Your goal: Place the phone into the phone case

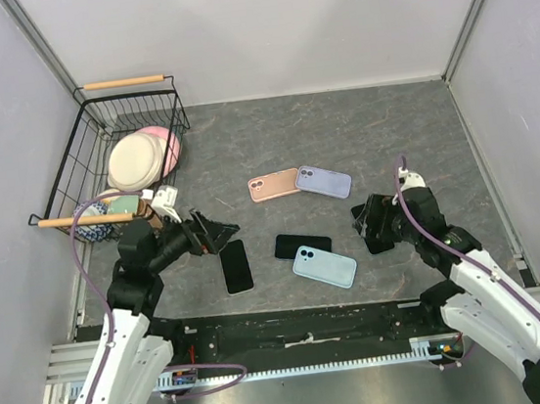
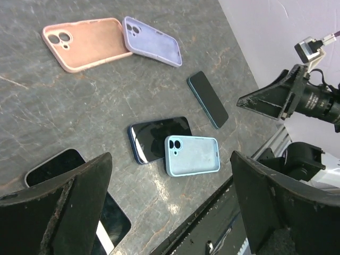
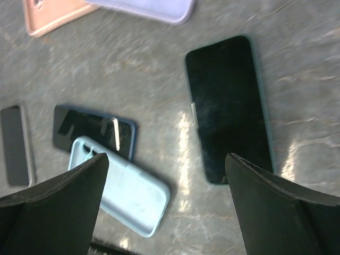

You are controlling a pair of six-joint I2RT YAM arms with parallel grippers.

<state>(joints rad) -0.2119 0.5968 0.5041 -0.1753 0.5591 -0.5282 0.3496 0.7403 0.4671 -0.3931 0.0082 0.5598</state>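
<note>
Three phones and three cases lie on the table point(image 1: 388, 118), and none of the phones is in a case. We see the left gripper point(image 1: 217, 232) well above the near-left area, its jaws spread wide and holding nothing. In its wrist view the white-edged phone point(image 2: 53, 169) lies screen up below it, partly hidden behind one finger point(image 2: 64, 207). The right gripper point(image 1: 371, 224) hangs over the teal phone point(image 3: 228, 106) with its jaws equally wide and empty. That phone is screen up and runs between the fingers toward the right one; they do not touch it. The dark blue phone point(image 2: 156, 139) sits mid-table, screen up, between the other two phones. The light blue case point(image 2: 192, 155) overlaps its near corner, camera cutout toward the left arm's side. We cannot tell from these views which face of that case is up. The pink case point(image 2: 87, 42) and lavender case point(image 2: 151, 41) are farther back, end to end, with the lavender end riding over the pink one. Both are well apart from either gripper. The wire basket point(image 1: 124, 83) of dishes stands at the far left, away from the phones.
</note>
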